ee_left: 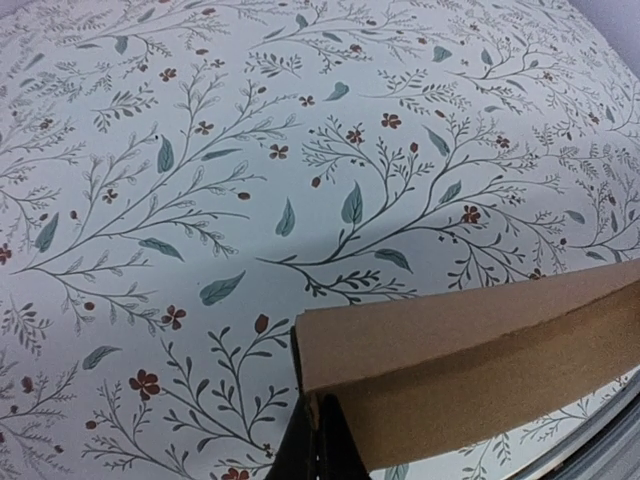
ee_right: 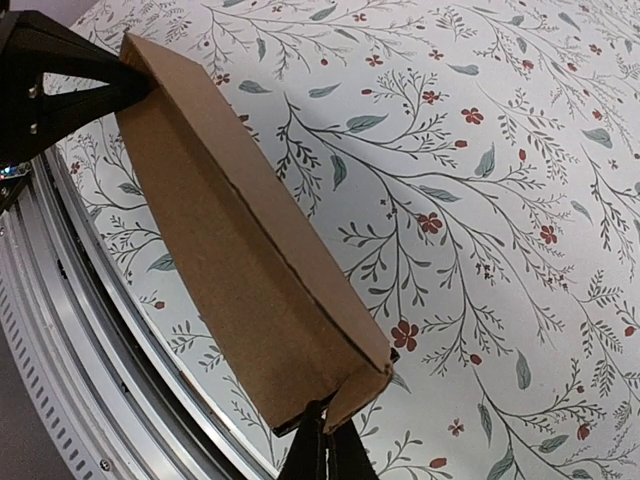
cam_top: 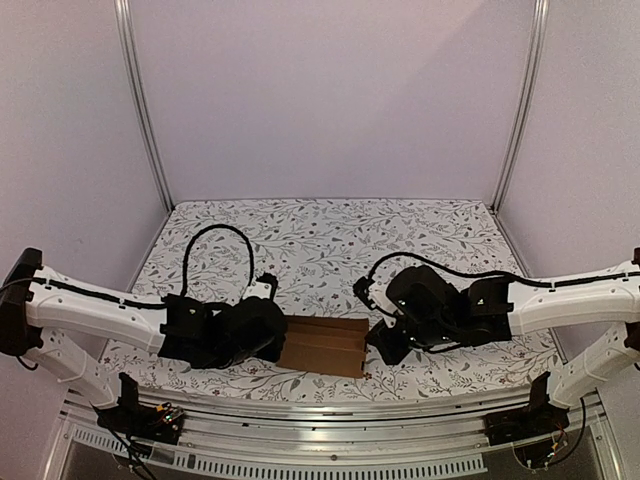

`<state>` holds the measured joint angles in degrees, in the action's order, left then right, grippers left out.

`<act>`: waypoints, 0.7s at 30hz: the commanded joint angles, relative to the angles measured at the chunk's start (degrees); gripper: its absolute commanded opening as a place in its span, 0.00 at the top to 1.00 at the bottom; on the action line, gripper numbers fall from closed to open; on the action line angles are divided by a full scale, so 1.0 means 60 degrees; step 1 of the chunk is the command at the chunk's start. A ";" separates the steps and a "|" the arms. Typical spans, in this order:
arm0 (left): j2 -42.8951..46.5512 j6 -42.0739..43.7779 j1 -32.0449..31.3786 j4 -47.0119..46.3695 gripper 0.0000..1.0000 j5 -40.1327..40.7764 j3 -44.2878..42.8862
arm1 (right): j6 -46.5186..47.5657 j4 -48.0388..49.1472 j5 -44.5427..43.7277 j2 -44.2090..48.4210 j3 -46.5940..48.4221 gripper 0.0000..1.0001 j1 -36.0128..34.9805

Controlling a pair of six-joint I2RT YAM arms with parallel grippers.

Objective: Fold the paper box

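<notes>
From above, the paper box (cam_top: 322, 345) is near the floral table's (cam_top: 330, 230) front edge, between both arms. Left wrist — the left gripper (ee_left: 318, 430) clamps one box end. Right wrist — the right gripper (ee_right: 325, 445) pinches the opposite end.

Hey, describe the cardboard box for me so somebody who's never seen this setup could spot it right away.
Start at the floral-patterned table and go to the middle of its near edge. There the paper box is pinched at one end by the left fingers and at the other by the right fingers. It is the only plain brown, unprinted thing on the busy leaf-and-flower pattern.
</notes>
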<state>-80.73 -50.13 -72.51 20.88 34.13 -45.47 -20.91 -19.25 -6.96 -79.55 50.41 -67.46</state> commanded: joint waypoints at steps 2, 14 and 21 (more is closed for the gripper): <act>-0.0356 -0.0286 -0.0451 0.0350 1.00 -0.0447 -0.0187 | -0.0973 0.0855 0.0017 -0.0353 0.0394 1.00 -0.0162; -0.0213 -0.1264 -0.0741 0.0898 1.00 0.0425 -0.0207 | -0.2452 0.0957 -0.1472 -0.0527 0.0149 1.00 -0.0400; 0.0007 -0.1818 -0.0906 0.1054 1.00 0.0750 -0.0104 | -0.3156 0.0924 -0.2588 -0.0771 0.0009 1.00 -0.0741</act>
<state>-81.23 -58.26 -76.16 24.84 39.11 -46.15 -36.05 -15.84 -18.48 -82.91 50.72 -70.59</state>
